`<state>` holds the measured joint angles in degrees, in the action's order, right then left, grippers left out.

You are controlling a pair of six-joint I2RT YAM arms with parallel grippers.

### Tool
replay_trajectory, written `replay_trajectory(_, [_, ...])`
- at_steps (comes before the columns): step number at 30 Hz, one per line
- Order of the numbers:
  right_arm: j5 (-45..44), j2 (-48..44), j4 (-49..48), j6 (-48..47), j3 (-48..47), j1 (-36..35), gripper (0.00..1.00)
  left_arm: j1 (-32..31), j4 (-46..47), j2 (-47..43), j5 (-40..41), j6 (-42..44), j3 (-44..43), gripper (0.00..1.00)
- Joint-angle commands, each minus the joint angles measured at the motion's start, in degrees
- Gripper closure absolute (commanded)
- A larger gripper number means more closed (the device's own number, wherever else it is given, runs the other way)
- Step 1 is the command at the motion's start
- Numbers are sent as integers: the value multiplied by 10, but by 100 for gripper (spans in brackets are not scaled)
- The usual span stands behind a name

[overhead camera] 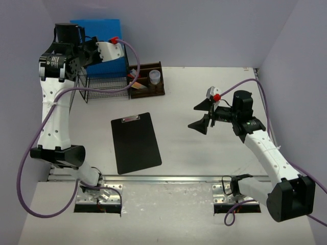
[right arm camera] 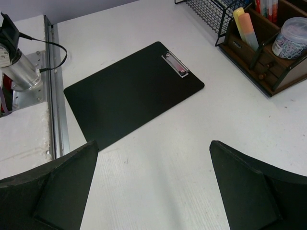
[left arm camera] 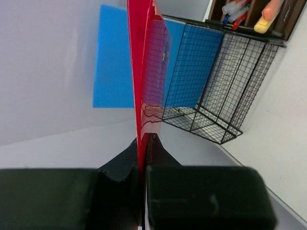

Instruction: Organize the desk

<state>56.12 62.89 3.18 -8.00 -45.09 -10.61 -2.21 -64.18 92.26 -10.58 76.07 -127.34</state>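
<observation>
1. Desk (overhead camera: 204,153): white top filling most of the top view, with a metal rail (overhead camera: 168,178) along the near edge and both arm bases just below it.
2. Left pincer (left arm camera: 144,143): raised at the far-left corner and clamped tight on the edge of a thin red sheet (left arm camera: 146,72), which is seen edge-on and stands upright from the fingers.
3. Wire basket (left arm camera: 230,86): black, at the far left of the desk, with a blue folder (left arm camera: 115,72) standing in it against the wall. The red sheet is just beside the basket; can't tell whether its far end is inside.
4. Right pincer (overhead camera: 197,117): spread wide with nothing held, hovering above the right half of the desk and aimed left.
5. Black clipboard (overhead camera: 135,143): flat on the desk left of centre, slightly tilted, clip end away from the rail.
6. Wooden organizer (overhead camera: 148,81): at the back, just right of the basket. It holds a clear cup (right arm camera: 290,38) of clips, plus highlighters (right arm camera: 244,26) and pens.
</observation>
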Motion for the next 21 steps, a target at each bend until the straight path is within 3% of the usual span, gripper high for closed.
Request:
replay_trajectory(1, [9,-6,-11,-15,-2,3,1,36,13,12,-87,47,-26,100])
replay_trajectory(21, [8,0,-26,-14,23,10,1,46,12,76,-96,58,14,100])
